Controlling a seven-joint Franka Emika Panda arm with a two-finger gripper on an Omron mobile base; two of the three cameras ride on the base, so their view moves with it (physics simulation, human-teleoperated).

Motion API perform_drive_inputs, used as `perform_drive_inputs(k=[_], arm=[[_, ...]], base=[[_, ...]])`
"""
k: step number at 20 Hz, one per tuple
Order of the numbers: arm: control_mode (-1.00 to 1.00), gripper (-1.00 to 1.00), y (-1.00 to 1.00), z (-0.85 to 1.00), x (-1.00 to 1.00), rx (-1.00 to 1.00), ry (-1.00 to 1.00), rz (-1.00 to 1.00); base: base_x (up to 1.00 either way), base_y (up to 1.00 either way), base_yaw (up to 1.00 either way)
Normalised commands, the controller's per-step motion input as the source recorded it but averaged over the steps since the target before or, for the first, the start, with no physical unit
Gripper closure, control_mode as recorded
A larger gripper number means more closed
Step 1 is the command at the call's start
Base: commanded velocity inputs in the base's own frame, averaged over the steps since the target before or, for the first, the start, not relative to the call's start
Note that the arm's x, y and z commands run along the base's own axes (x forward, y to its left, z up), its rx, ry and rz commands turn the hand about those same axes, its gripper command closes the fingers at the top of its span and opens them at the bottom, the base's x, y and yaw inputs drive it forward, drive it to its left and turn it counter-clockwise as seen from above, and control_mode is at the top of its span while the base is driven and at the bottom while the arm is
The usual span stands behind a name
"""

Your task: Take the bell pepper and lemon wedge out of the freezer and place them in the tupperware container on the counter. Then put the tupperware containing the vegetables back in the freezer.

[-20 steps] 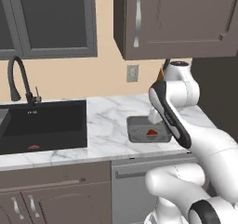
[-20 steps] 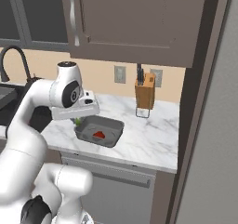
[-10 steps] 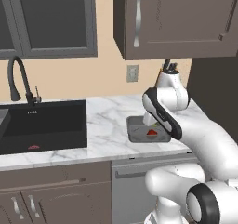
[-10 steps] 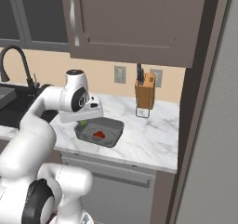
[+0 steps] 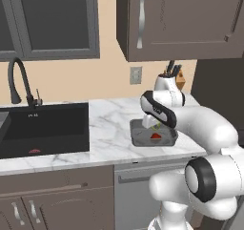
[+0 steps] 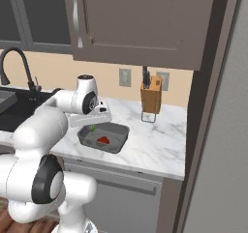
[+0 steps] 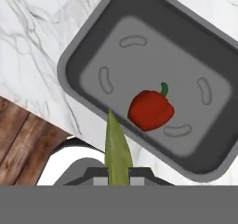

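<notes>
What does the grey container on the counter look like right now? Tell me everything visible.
The container is a shallow grey rectangular tray with low walls, rounded corners and four oval marks pressed into its floor. It sits flat on the white marble counter, near the front edge. A red pepper lies inside. The claw hangs over it, shut on a lemon wedge.

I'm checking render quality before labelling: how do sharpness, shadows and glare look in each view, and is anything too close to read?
Left base view: soft and flat-lit, the pepper a small red blob in the tray. Right base view: the same even light, no glare on the counter. Hand view: crisp, no cast shadows, but the lemon wedge looms large and stretched at the bottom edge.
</notes>
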Motion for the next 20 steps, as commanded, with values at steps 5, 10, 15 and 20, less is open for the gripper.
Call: perform_drive_inputs(k=[5,10,15,20], arm=[[-1.00,1.00,0.00,-0.30,0.40,0.00,0.05,0.00],[-1.00,1.00,0.00,-0.35,0.24,0.00,0.05,0.00],[-1.00,1.00,0.00,-0.34,0.22,0.00,0.04,0.00],[-1.00,1.00,0.00,-0.27,0.23,0.00,0.03,0.00]], base=[[0.00,0.00,0.00],[0.00,0.00,0.00],[0.00,0.00,0.00],[0.00,0.00,0.00]])
